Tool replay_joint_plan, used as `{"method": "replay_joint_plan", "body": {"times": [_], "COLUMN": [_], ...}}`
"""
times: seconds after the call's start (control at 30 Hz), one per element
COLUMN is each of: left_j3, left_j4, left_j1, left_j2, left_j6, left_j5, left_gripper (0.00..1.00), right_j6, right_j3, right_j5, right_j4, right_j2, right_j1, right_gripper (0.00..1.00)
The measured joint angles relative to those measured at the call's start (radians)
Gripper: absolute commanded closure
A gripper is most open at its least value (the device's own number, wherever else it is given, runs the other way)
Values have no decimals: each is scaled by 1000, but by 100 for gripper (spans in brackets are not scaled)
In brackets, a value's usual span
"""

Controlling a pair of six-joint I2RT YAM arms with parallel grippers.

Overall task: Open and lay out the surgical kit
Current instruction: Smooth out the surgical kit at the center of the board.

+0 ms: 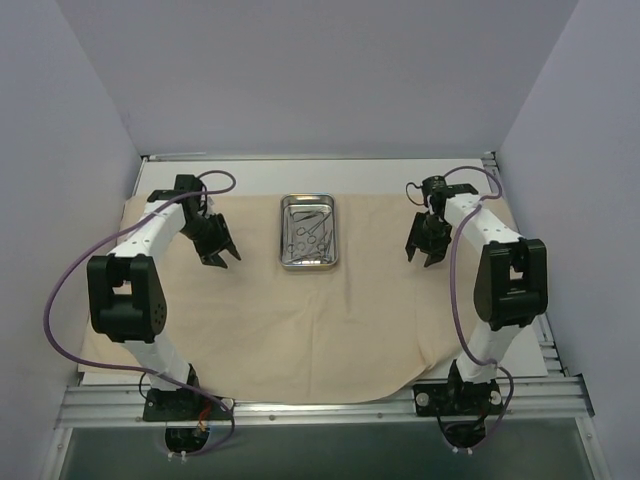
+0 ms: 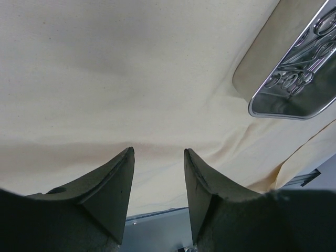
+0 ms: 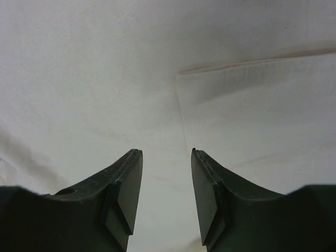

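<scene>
Beige cloth wrap (image 1: 300,330): we record it spread as one large sheet, lying flat over the table (image 1: 300,175), its near edge curving by the arm bases. Steel tray (image 1: 308,266): set on the sheet's far middle, between the two arms. Ring-handled instruments (image 1: 308,235): lying inside the tray, overlapping; we cannot count them. Left gripper (image 1: 224,261): over the cloth, left of the tray, fingers apart with nothing between them. Right gripper (image 1: 420,261): over the cloth, right of the tray, fingers likewise parted, holding nothing.
</scene>
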Motion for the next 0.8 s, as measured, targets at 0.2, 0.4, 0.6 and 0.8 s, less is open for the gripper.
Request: {"method": "replay_joint_plan", "body": {"times": [0.2, 0.4, 0.6, 0.8], "left_j3": [1, 16, 33, 35], "left_j4": [10, 11, 14, 13], "left_j1": [8, 17, 18, 19], "left_j2": [26, 54, 56, 66], "left_j6": [19, 23, 25, 30], "left_j5": [26, 37, 52, 59], "left_gripper": [49, 49, 48, 48], "right_j6": [14, 13, 12, 11], "right_j3": [30, 74, 105, 120], "right_j5": [62, 107, 140, 153], "right_j4": [-1, 7, 17, 24], "right_j2": [45, 114, 174, 224], "right_j1": [-1, -1, -1, -1], "right_gripper": [58, 59, 61, 63]}}
